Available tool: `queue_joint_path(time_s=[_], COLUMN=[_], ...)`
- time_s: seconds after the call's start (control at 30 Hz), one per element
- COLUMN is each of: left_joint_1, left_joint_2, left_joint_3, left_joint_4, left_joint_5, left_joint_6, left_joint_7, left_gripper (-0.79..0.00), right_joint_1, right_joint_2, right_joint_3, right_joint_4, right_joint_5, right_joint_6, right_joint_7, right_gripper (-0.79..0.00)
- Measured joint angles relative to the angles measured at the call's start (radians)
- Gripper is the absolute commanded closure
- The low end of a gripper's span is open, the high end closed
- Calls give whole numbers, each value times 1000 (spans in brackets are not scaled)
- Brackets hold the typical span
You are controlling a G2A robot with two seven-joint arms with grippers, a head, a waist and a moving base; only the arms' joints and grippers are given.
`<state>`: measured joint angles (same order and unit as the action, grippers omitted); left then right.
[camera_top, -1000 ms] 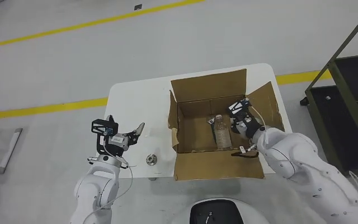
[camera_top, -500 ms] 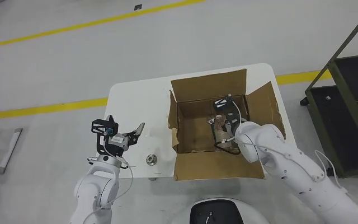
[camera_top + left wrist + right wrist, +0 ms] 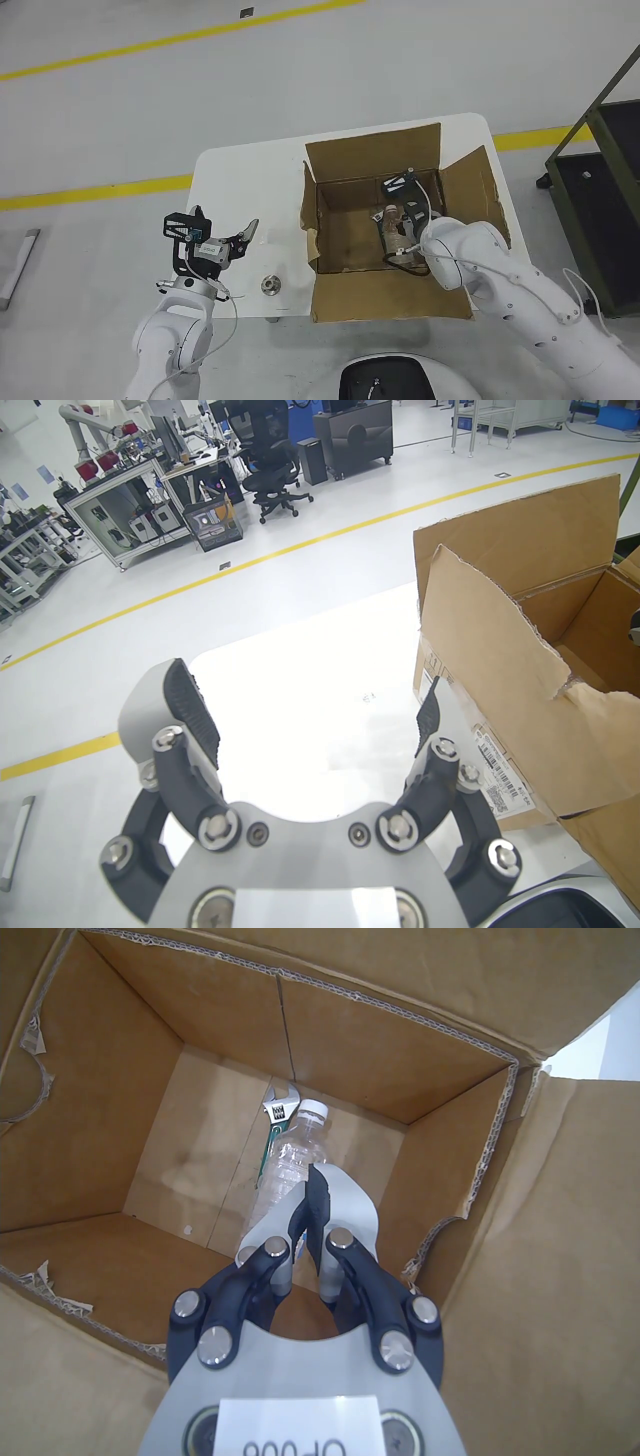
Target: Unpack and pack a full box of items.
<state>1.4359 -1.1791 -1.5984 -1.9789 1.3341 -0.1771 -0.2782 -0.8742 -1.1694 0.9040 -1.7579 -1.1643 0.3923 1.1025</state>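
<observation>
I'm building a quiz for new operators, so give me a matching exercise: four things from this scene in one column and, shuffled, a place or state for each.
1 wrench
2 bottle
3 left gripper
4 small round object

A open, above the table
B on the table, outside the box
C clear, white-capped, lying in the box
D green-handled, in the box beside the bottle

Pairs: 1-D, 2-C, 3-A, 4-B.

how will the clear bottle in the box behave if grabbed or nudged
The plastic bottle looks clear and empty, so probably light and easily dented by a firm squeeze. It lies on its side on the cardboard box floor, so a nudge may roll it, though the adjustable wrench beside it could block that.
</observation>
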Motion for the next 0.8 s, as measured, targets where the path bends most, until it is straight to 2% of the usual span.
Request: queue_joint_path(time_s=[0.2,0.3,0.33,0.37,0.43,0.53,0.67,0.77,0.8], left_joint_1=[0,0,0,0,0,0,0,0,0], left_joint_2=[0,0,0,0,0,0,0,0,0], left_joint_3=[0,0,0,0,0,0,0,0,0], left_joint_4=[0,0,0,0,0,0,0,0,0], left_joint_5=[0,0,0,0,0,0,0,0,0], left_joint_6=[0,0,0,0,0,0,0,0,0], left_joint_7=[0,0,0,0,0,0,0,0,0], left_gripper=[-785,-785,-785,-785,-785,-785,-785,-785,-785], right_joint_1=[10,49,63,76,108,146,176,190,193], right_joint_2=[-15,-33,-39,-45,-61,-84,-113,-131,-135], right_joint_3=[2,-29,-42,-54,-77,-107,-136,-142,-143], right_joint_4=[18,46,60,76,121,195,292,351,366], right_joint_5=[22,23,18,17,25,48,97,146,160], right_joint_6=[33,62,70,79,100,129,148,147,147], right_joint_7=[-10,23,31,38,45,51,36,18,13], right_gripper=[-3,-142,-277,-339,-329,-369,-385,-502,-591])
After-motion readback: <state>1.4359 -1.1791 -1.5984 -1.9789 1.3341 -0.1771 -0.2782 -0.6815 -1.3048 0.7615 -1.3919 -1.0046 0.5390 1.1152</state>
